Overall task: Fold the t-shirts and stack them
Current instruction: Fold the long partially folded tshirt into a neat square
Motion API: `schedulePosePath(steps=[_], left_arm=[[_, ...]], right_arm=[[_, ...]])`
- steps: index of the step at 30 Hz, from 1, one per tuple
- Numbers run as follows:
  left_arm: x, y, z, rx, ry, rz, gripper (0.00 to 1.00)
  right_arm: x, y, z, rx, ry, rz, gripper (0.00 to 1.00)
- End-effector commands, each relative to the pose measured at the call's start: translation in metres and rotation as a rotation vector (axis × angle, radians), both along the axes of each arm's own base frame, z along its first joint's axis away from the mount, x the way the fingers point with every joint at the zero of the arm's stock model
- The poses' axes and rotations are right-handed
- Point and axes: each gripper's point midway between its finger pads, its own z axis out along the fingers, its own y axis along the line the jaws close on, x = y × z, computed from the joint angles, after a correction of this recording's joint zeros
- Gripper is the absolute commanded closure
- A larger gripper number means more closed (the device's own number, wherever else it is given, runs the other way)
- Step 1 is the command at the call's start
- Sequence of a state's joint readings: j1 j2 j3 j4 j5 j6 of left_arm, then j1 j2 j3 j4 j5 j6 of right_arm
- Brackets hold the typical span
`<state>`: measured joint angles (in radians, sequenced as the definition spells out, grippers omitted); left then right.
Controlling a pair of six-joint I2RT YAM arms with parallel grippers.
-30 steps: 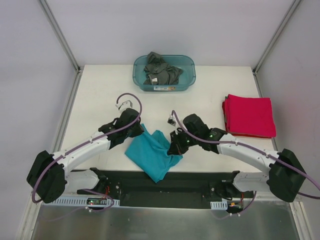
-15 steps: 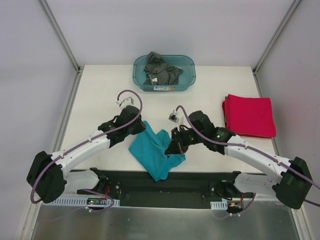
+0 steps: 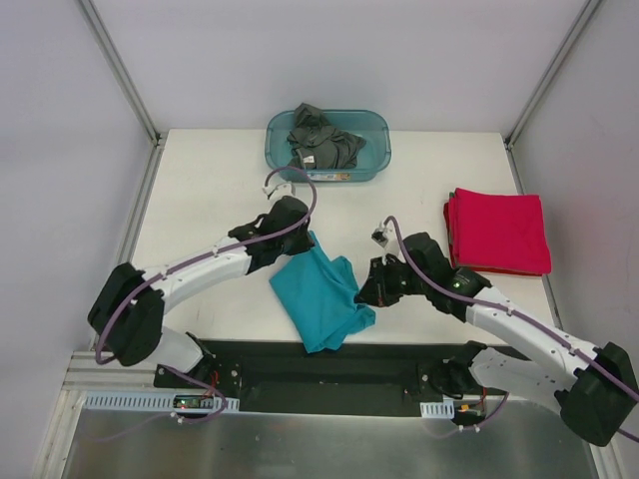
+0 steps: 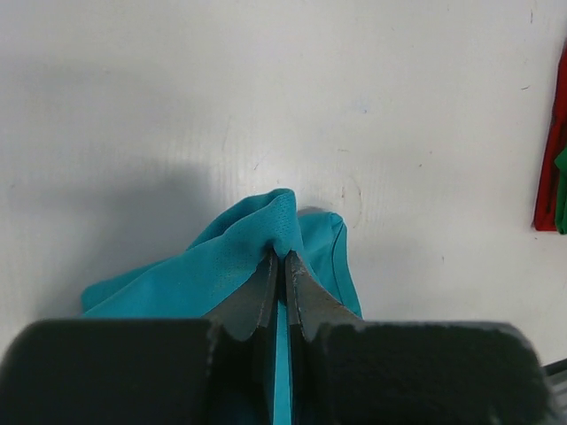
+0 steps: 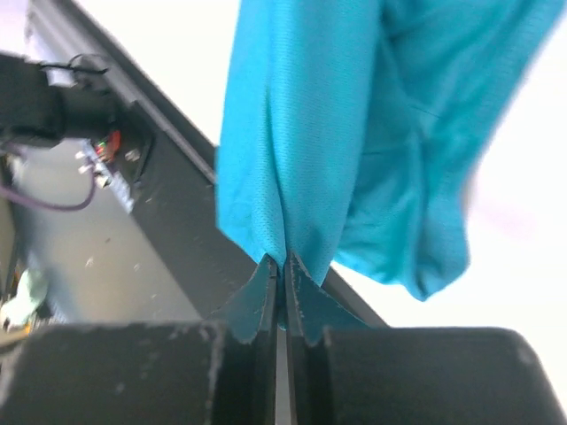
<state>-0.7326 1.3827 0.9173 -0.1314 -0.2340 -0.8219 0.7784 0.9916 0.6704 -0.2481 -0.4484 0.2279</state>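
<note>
Left tool: closed; both fingers are pressed together on a raised fold of the teal t-shirt, which peaks just past the fingertips.
Right tool: closed; its fingers clamp an edge of the same teal t-shirt, and the cloth runs out from the tips in long folds.
Teal t-shirt: bunched and creased between the two tools, touching both. The left tool grips its far left corner and the right tool its right side. Its near end reaches the black strip at the worktop's near edge, on the base side of both tools.
Worktop: white, and it fills the left wrist view beyond the left tool's fingertips, with a soft shadow beside the pinched fold.
Red t-shirts: a flat folded stack lying well to the right of the right tool and a little beyond it, apart from the teal t-shirt. In the left wrist view only its edge shows, far off to the right of the fingers.
Dark grey t-shirts: crumpled together in a heap inside the tub, beyond the left tool.
Tub: translucent blue-green, standing at the worktop's far edge, well apart from both tools.
</note>
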Motion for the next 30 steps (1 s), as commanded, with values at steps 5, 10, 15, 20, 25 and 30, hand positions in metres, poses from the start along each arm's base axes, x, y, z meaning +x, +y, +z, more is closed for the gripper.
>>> schedulePosePath(steps=[5,10,15,20,25,30], left_arm=[[0.034,-0.056,-0.026,0.051,0.030,-0.148,1.00],[0.037,-0.086,-0.045,0.054,0.075,-0.237,0.80],[0.033,-0.092,-0.037,0.039,0.066,-0.295,0.26],[0.028,-0.094,0.012,-0.012,-0.034,-0.350,0.01],[0.007,-0.059,0.042,-0.015,-0.117,-0.316,0.01],[-0.024,-0.026,0.009,0.002,-0.046,-0.284,0.01]], right_arm=[[0.021,-0.056,-0.077,-0.242,0.089,-0.283,0.96],[0.028,-0.073,-0.090,-0.296,0.072,-0.386,0.92],[0.030,-0.089,-0.086,-0.338,0.025,-0.431,0.26],[0.033,-0.103,-0.054,-0.394,-0.067,-0.403,0.04],[0.016,-0.028,-0.005,-0.056,-0.086,-0.138,0.04],[0.017,0.019,-0.003,-0.060,-0.096,-0.039,0.04]])
